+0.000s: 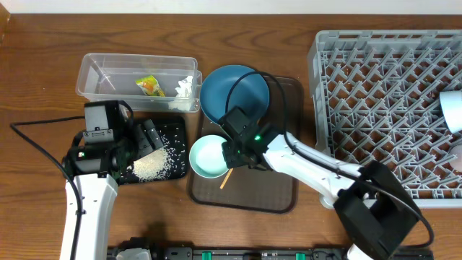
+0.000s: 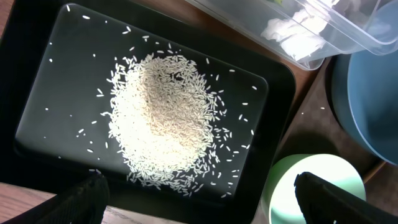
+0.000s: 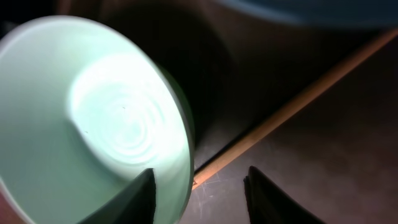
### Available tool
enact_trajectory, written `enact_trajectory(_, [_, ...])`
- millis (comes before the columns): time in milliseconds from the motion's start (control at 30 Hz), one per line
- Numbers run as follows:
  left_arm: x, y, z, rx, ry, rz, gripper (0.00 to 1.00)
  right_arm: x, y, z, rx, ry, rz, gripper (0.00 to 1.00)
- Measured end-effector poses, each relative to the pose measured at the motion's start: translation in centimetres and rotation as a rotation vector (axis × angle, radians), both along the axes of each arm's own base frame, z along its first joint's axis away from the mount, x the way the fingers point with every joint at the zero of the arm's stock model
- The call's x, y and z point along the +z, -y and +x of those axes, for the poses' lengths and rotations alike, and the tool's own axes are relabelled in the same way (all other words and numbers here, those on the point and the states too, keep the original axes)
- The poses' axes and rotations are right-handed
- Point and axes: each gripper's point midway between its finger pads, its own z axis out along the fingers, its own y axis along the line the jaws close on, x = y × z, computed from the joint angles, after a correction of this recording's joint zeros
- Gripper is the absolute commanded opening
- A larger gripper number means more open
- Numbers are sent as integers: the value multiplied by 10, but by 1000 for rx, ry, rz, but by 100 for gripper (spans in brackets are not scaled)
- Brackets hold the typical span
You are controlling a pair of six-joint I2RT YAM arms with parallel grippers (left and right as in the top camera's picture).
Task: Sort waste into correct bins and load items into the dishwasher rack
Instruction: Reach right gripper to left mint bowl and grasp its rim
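Note:
The pale mint bowl (image 1: 208, 157) sits on the flat brown tray's left end, next to the wooden chopstick (image 1: 225, 178) and the dark blue dish (image 1: 232, 92). My right gripper (image 1: 232, 148) is open and straddles the mint bowl's rim (image 3: 93, 118): one finger inside, one outside (image 3: 202, 196), with the chopstick (image 3: 292, 102) just beyond. My left gripper (image 1: 144, 143) is open and empty above the black tray (image 1: 180, 126), which holds a pile of rice (image 2: 165, 118). The clear tub (image 1: 97, 72) holds the yellow wrapper (image 1: 149, 86) and the white tissue (image 1: 185, 87).
The grey dishwasher rack (image 1: 375, 108) fills the right side, with two pale round items (image 1: 452, 108) at its right edge, partly cut off. The brown serving tray (image 1: 267, 191) lies between the black tray and the rack. A black cable loops from my left gripper back along its arm.

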Motion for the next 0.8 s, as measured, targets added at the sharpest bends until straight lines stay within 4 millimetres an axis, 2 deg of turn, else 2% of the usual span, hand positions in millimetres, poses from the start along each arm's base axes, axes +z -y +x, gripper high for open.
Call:
enact_trajectory(167, [0, 0, 0, 0, 0, 0, 98, -3, 0, -1, -16, -13, -2, 10])
enact_trajectory(300, [0, 0, 0, 0, 0, 0, 98, -4, 3, -2, -30, -21, -9, 1])
enact_trajectory(433, [0, 0, 0, 0, 0, 0, 98, -5, 11, -2, -45, -42, -25, 1])
enact_trajectory(600, [0, 0, 0, 0, 0, 0, 98, 0, 40, 8, -110, -55, -64, 1])
enact_trajectory(700, [0, 0, 0, 1, 0, 0, 98, 9, 55, 16, -131, -39, -78, 1])
enact_trajectory(800, [0, 0, 0, 0, 0, 0, 98, 26, 67, 21, -121, -2, -77, 1])
